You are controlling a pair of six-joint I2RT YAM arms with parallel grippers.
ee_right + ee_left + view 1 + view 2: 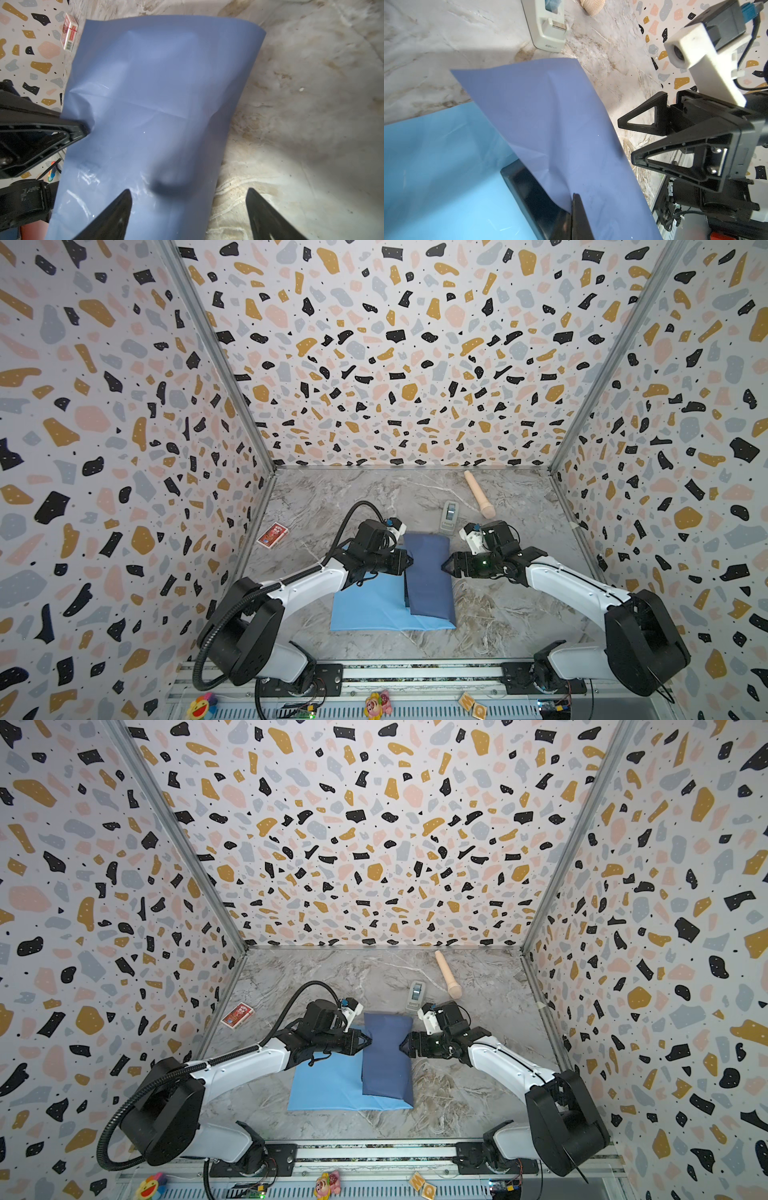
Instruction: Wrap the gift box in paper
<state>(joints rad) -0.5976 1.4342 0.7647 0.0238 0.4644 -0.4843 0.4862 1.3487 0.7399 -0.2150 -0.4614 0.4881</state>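
Right tool (pixel 188 190), nearest the lens, is hanging wide open and empty over the darker folded flap of the paper (pixel 428 572). Left tool (pixel 409 562) is sitting fully closed, apparently pinching that flap's edge. Beneath the flap the gift box (pixel 527 187) is lying on the sheet's light face on the desk (pixel 498 614), mostly covered. A weak pinch is risking the springy flap flipping back; hard pulling is risking a tear or dragging the box.
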